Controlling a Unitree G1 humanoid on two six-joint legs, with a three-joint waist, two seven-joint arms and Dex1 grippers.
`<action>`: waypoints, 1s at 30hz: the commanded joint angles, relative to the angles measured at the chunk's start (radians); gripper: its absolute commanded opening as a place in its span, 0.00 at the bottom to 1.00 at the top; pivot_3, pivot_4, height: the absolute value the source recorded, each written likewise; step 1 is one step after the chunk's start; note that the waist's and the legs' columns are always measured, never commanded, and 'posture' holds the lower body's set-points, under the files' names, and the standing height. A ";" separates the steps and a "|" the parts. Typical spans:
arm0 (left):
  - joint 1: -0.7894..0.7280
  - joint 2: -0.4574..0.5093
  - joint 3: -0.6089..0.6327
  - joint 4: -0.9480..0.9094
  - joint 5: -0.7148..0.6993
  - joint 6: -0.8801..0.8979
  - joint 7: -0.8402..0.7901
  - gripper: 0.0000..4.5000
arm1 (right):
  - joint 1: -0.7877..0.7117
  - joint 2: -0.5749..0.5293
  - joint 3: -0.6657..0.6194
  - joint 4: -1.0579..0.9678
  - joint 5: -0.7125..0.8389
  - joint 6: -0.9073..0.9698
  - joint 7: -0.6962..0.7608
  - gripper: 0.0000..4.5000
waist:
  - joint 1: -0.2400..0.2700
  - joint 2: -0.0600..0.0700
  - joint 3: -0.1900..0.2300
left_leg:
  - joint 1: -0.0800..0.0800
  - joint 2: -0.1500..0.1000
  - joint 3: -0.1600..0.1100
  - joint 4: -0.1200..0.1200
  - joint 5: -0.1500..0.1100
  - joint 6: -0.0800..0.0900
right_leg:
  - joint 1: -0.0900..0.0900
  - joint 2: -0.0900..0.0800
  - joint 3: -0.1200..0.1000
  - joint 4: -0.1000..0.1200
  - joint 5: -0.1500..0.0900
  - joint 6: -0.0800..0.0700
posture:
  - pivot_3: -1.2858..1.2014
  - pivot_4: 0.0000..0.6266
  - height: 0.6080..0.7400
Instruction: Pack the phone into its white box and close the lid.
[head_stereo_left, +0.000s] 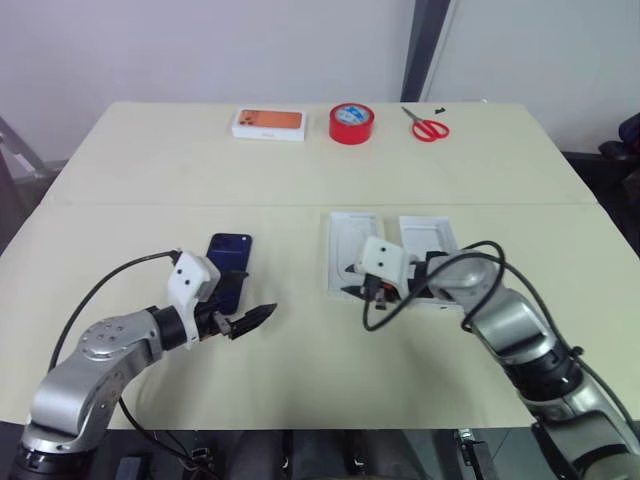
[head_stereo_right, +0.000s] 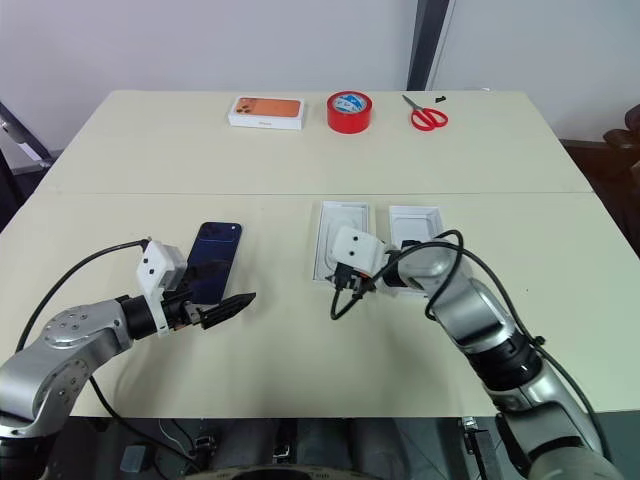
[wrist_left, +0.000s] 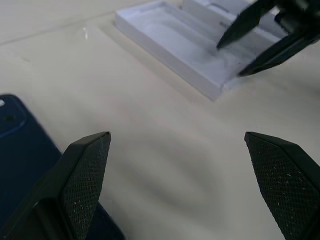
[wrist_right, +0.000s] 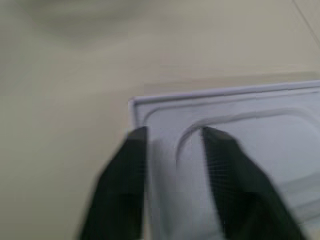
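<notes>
The right gripper (head_stereo_left: 352, 292) hides the near ends of both white trays (head_stereo_left: 352, 240) — the phone (wrist_left: 20, 165) is partly hidden by the left one.

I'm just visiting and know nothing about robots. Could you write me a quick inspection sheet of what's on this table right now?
Surface: cream table, two tops joined by a seam.
Job's things: dark blue phone lies flat near the left arm. Two white trays side by side at the right arm: white insert with a rounded recess, and white box beside it. Lid: cannot tell.
Clutter: far edge holds a white box with orange print, red tape roll, red scissors.
Grippers: left gripper open, above bare table beside the phone; right gripper partly open at the insert's corner, holding nothing.
Cables: black cable loops over the right arm; another along the left.
Surroundings: pale wall, dark post behind.
</notes>
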 joint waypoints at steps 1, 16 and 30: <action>0.005 0.019 -0.002 -0.047 0.002 -0.028 -0.024 1.00 | 0.029 -0.035 -0.009 -0.050 0.029 -0.039 0.029 0.51 | 0.001 0.000 0.000 | 0.000 0.000 0.000 0.000 0.000 0.000 | 0.000 0.000 0.000 0.000 0.000 0.000 | 0.52 0.24 0.88; -0.001 0.033 -0.011 -0.044 0.009 -0.027 -0.036 1.00 | 0.078 -0.045 0.047 -0.014 -0.024 -0.175 -0.004 0.01 | 0.002 0.000 0.000 | 0.000 0.000 0.000 0.000 0.000 0.000 | 0.001 0.000 0.000 -0.001 0.000 0.000 | 0.52 0.24 0.88; 0.072 0.081 0.146 -0.012 -0.010 -0.027 -0.048 1.00 | 0.035 0.033 0.087 -0.087 0.050 -0.132 0.031 0.01 | 0.002 0.000 0.000 | 0.000 0.000 -0.001 0.000 0.000 0.000 | 0.001 0.000 -0.001 -0.001 0.000 0.000 | 0.52 0.24 0.88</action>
